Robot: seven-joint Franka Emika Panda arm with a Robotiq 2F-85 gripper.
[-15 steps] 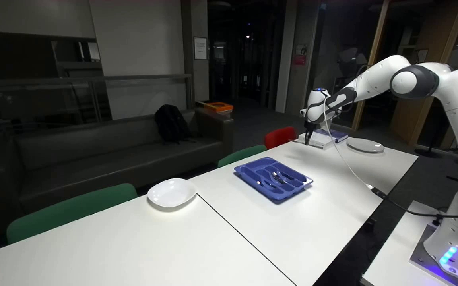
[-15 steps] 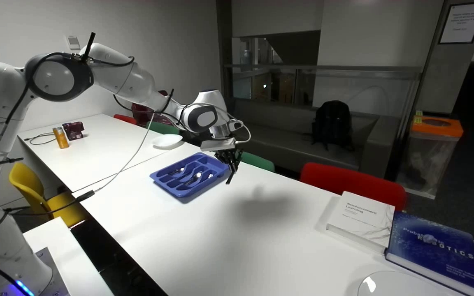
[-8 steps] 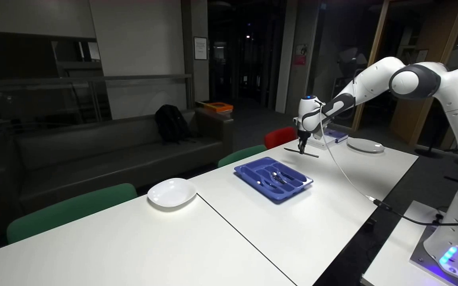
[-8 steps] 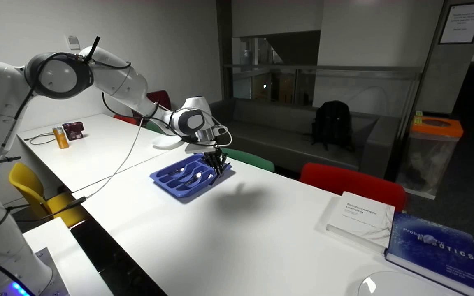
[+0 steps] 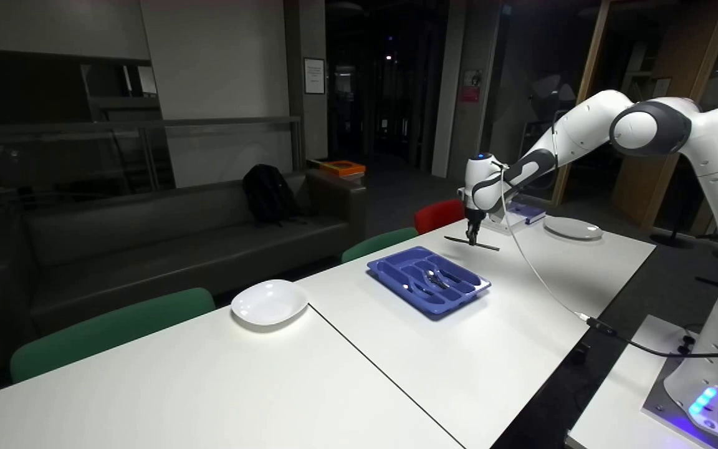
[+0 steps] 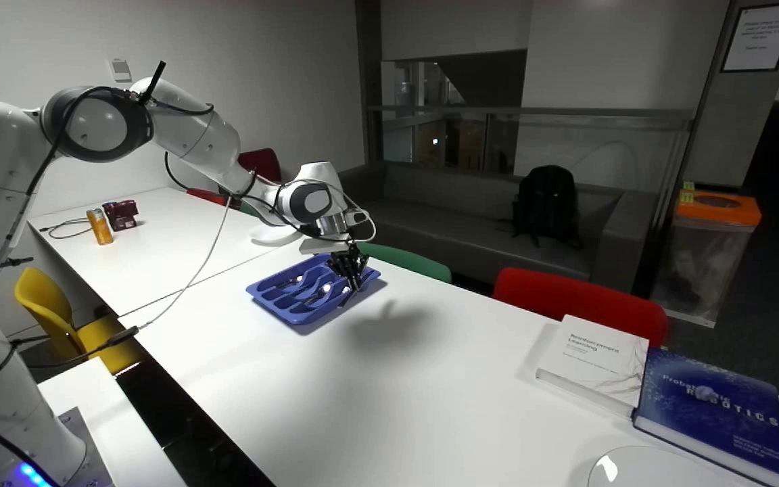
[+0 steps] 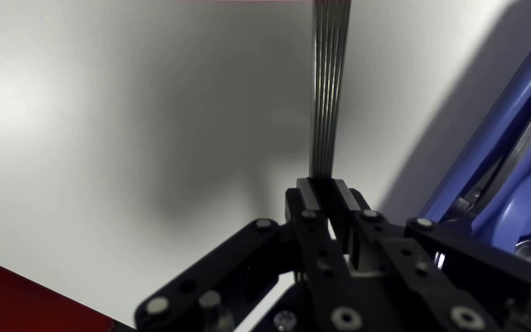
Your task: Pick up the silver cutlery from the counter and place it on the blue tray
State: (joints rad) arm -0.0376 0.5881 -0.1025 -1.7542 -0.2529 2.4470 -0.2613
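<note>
Gripping near mid-length, the black jointed fingers [image 7: 308,194] stand almost together on slim, silvery metal cutlery [image 7: 327,92], which hangs above the flat white tabletop [image 6: 376,406], just beside the shallow rectangular blue tray [image 7: 500,122]. In the wrist view it runs askew to the tray's edge; set down unturned, it could lodge crosswise. Both ends project, so striking the tray would likely swivel it in the narrow pinch. Early release risks a drop onto the tabletop.
</note>
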